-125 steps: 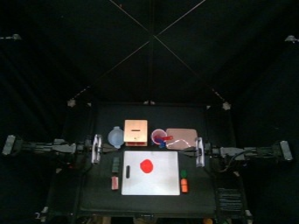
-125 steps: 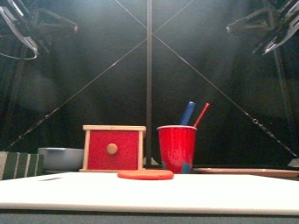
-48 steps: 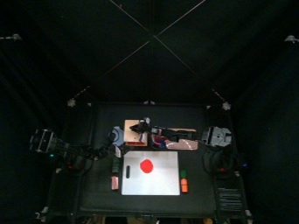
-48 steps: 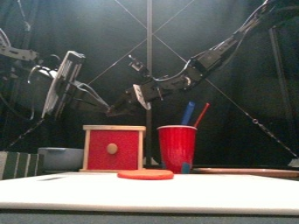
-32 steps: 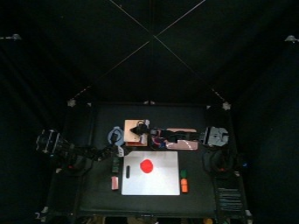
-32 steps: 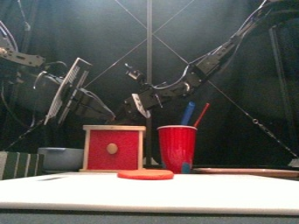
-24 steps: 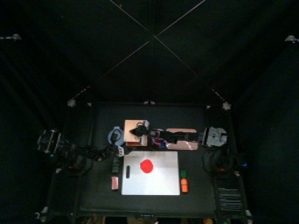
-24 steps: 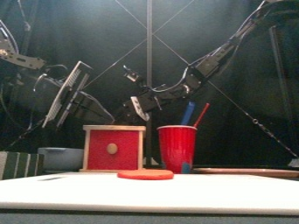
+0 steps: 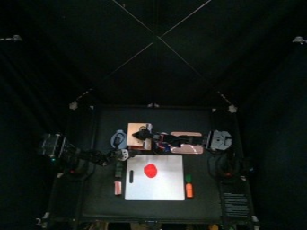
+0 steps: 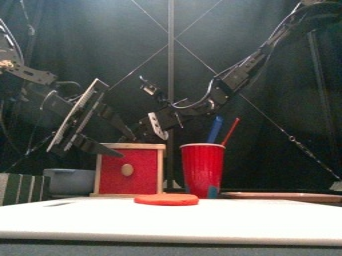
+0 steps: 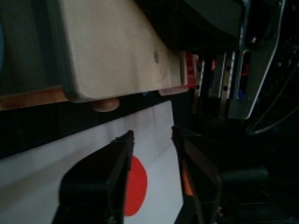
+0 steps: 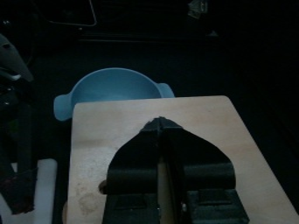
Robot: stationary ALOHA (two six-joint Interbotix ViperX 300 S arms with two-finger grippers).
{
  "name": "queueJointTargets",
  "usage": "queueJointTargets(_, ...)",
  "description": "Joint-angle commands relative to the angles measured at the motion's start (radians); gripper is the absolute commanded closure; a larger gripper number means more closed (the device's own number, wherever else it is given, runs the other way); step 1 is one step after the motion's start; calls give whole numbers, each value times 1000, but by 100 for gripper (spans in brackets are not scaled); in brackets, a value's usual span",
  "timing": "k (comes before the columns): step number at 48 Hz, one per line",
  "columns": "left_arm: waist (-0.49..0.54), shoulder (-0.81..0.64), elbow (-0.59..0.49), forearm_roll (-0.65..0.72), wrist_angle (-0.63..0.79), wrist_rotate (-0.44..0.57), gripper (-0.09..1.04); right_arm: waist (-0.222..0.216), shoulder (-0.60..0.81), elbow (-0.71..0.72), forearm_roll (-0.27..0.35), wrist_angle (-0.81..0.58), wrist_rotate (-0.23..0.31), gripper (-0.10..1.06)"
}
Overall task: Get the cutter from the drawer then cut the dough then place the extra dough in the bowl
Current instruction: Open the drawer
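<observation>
The left jaws gape empty near the wooden box; right jaws, pressed together, hover above it.

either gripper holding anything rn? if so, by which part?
Nothing is held. The left gripper, fingers open, is empty near the wooden box; the right gripper, fingers shut on nothing, is above the box's top.

box front: shut | red cup: just beside, right | bowl: apparently near, left

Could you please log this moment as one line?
left gripper: open, by box front | right gripper: shut, above box | drawer: shut | dough: on board, uncut
</observation>
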Motion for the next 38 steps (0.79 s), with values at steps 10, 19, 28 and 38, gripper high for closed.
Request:
queueJointTargets(10, 3, 32, -17, -129, 51, -11, 7, 15, -8, 5, -3, 20, 0, 94)
queueJointTargets(19, 26, 87, -37, -173, 51, -11, 7, 17, -8, 5, -3, 20, 0, 94)
queueJointTargets(28, 51, 112, -57, -179, 51, -11, 7, 23, -8, 6, -2, 20, 2, 94)
queueJointTargets(38, 94, 109, -74, -170, 44, 0, 8, 29, -3, 8, -3, 20, 2, 94)
